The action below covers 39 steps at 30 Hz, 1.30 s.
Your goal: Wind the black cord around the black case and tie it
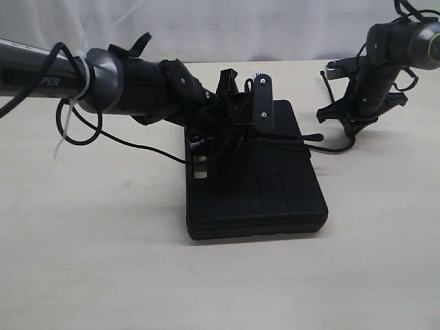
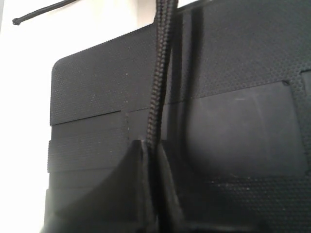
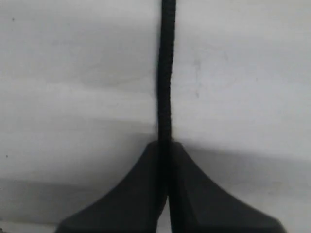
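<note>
The black case (image 1: pixel 254 185) lies flat in the middle of the pale table, its handle slot toward the left arm. My left gripper (image 1: pixel 230 113) hangs over the case's far end, shut on the black cord (image 2: pixel 160 77), which runs braided from between its fingers across the grooved lid (image 2: pixel 243 126). A free cord end (image 2: pixel 39 13) lies on the table beyond the case. My right gripper (image 1: pixel 357 122) stands off the case's far right corner, shut on another stretch of the black cord (image 3: pixel 165 73). That stretch (image 1: pixel 292 139) curves over the table from the case's right side.
The left arm's grey tube (image 1: pixel 62 75) carries smooth black cables and white zip ties (image 1: pixel 69 127), reaching in from the left. The table's far edge meets a white backdrop (image 1: pixel 240 27). Pale tabletop (image 1: pixel 206 289) extends in front of the case.
</note>
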### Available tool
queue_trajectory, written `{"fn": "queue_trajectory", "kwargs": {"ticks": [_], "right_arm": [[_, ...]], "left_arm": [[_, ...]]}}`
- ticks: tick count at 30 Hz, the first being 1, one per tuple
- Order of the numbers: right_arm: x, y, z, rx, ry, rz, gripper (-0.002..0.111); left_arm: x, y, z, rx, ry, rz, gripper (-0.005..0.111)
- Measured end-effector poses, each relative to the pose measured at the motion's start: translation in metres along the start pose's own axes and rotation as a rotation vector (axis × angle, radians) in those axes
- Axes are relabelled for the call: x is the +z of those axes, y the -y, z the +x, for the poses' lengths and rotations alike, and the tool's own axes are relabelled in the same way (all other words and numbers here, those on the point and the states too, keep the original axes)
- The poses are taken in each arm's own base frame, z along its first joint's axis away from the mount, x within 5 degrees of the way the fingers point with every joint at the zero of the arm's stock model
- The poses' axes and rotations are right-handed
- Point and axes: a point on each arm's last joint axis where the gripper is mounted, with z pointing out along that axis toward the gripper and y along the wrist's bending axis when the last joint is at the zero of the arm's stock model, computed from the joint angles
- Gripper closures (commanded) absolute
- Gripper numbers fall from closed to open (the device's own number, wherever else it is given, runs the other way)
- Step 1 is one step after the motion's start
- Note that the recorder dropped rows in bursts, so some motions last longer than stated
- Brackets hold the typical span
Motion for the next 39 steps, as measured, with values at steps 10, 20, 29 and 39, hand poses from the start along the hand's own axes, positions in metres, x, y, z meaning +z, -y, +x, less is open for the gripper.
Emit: {"fn": "queue_trajectory", "kwargs": {"ticks": [10, 20, 29, 39], "right_arm": [[-0.005, -0.006, 0.014, 0.021, 0.095, -0.006, 0.104], [-0.011, -0.020, 0.059, 0.069, 0.450, -0.052, 0.104], [0.004, -0.030, 0.119, -0.014, 0.761, -0.011, 0.104], [-0.027, -0.041, 0.136, -0.209, 0.994, -0.023, 0.104]], "left_arm": [[-0.005, -0.009, -0.001, -0.144, -0.004, -0.082, 0.107], [-0.010, -0.025, 0.021, -0.557, -0.009, -0.127, 0.107], [-0.015, -0.038, 0.043, -0.694, -0.021, -0.168, 0.107], [-0.018, -0.047, 0.046, -0.693, -0.023, -0.277, 0.107]]}}
